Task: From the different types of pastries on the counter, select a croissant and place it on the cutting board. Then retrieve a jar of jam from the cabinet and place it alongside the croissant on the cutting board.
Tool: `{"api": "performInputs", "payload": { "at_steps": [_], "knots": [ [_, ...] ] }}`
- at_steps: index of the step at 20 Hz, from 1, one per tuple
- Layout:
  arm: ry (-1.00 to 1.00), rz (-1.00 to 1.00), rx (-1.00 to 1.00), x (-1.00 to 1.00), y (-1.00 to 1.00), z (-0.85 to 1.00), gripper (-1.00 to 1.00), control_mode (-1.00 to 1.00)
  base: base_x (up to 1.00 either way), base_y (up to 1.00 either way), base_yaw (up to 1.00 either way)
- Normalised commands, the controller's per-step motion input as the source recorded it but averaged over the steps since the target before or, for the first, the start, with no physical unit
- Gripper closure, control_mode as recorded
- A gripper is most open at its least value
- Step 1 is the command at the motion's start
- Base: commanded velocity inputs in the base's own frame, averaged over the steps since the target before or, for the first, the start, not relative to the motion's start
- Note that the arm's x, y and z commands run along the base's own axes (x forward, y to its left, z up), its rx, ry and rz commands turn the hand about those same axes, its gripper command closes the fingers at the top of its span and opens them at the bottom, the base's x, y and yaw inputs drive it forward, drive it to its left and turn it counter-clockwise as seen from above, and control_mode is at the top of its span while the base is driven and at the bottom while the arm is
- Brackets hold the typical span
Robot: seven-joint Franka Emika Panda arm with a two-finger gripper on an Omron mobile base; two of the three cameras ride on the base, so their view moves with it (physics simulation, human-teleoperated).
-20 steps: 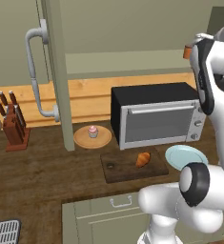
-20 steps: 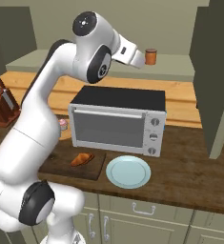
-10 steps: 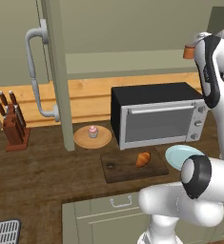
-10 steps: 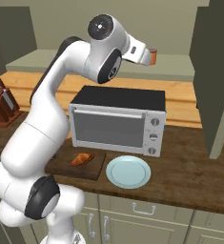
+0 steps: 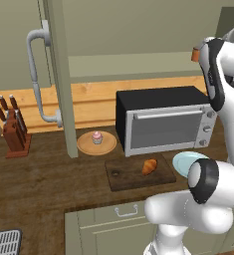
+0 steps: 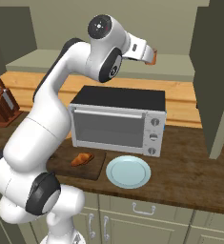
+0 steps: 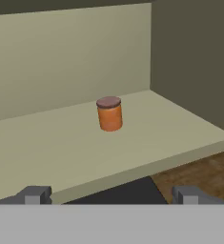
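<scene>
Hovering with tool (image 7: 108, 194) spread wide, facing small orange-brown cylindrical jam jar (image 7: 109, 114) at twelve o'clock on the cabinet shelf (image 7: 61, 152). Likely handling as rigid, light, slick-sided, possibly breakable; pinching mid-body below the darker lid.

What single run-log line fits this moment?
croissant: on cutting board | jar of jam: upright on cabinet shelf | gripper: open, facing jar

Even, soft, diffuse light reaches every rendered view, with no glare or bright hotspots. Shadows are faint: a dim patch sits under the microwave (image 5: 163, 119), and the cabinet (image 7: 189, 62) wall at 3 o'clock in the hand view reads darker. Edges look slightly soft and low-resolution, without lens distortion.
</scene>
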Motion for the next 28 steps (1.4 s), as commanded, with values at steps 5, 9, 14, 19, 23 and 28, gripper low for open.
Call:
{"api": "performInputs", "payload": {
  "at_steps": [5, 9, 14, 19, 23, 28],
  "knots": [
    [-0.01, 0.02, 0.0, 0.57, -0.02, -0.03, -1.0, -1.0, 0.0, 0.0, 0.0],
    [-0.01, 0.0, -0.01, 0.63, -0.34, 0.0, -1.0, -1.0, 0.0, 0.0, 0.0],
    [0.0, 0.0, -0.03, 0.53, -0.43, 0.0, -1.0, -1.0, 0.0, 0.0, 0.0],
    [0.0, 0.0, 0.0, 0.54, -0.03, 0.0, -1.0, -1.0, 0.0, 0.0, 0.0],
    [0.0, 0.0, 0.01, 0.48, 0.0, 0.0, -1.0, -1.0, 0.0, 0.0, 0.0],
    [0.0, 0.0, 0.06, 0.22, -0.14, -0.01, -1.0, -1.0, 0.0, 0.0, 0.0]
  ]
}}
